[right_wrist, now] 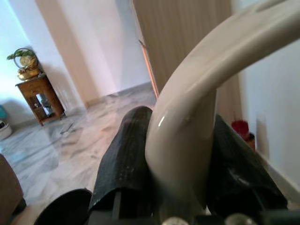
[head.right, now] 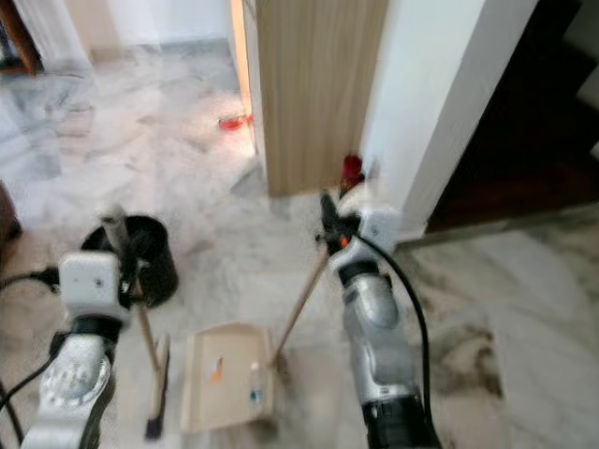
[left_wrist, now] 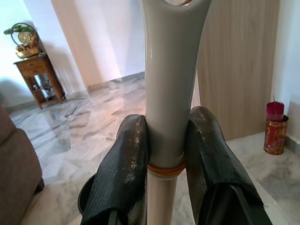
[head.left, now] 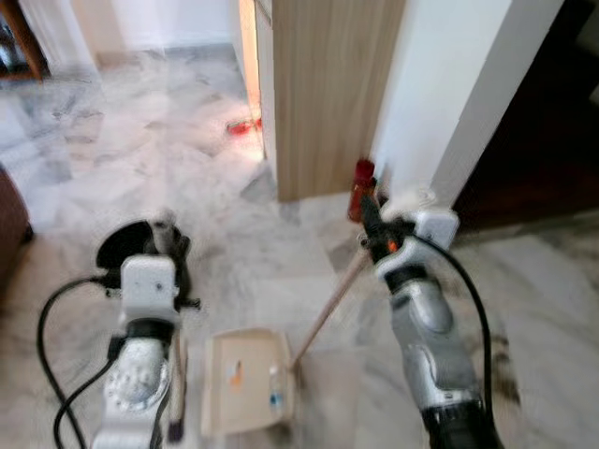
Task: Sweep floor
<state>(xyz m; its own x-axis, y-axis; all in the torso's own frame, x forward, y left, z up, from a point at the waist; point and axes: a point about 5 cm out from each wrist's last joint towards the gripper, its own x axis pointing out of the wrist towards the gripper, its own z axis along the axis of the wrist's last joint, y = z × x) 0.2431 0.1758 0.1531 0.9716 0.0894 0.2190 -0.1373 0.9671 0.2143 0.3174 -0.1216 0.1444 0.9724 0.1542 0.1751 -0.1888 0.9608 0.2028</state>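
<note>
Left gripper [left_wrist: 168, 154] clamped on the cream plastic grip of the short wooden-handled broom [head.right: 150, 360], fingers [left_wrist: 124, 173] pressed against either side of the shaft, just above a tan collar; broom hanging near upright, dark bristle head [head.right: 154, 426] down at the marble floor [head.right: 187, 150], just left of the pan.

Right gripper [right_wrist: 180, 159] closed on the curved cream handle top of the beige long-handled plastic dustpan [head.right: 225, 374]; wooden pole [head.right: 299, 304] slanting down and leftward from that gripper to the pan's right edge; pan lying flat on the floor between the two arms, nearer the robot than either gripper; small orange and blue scraps visible in the tray.

Key relation: broom head immediately beside the pan's left wall, long axis of the head roughly along that wall; pan mouth direction not clearly resolved owing to blur.

Judged: next stroke to fall to the left arm, being the nearer to any debris left of the pan; right arm to steady the pan.

Black round bin [head.right: 150, 253] behind the broom; red cylindrical container [head.left: 362, 187] at the foot of the wooden panel [head.left: 328, 94], well apart from the pan.
</note>
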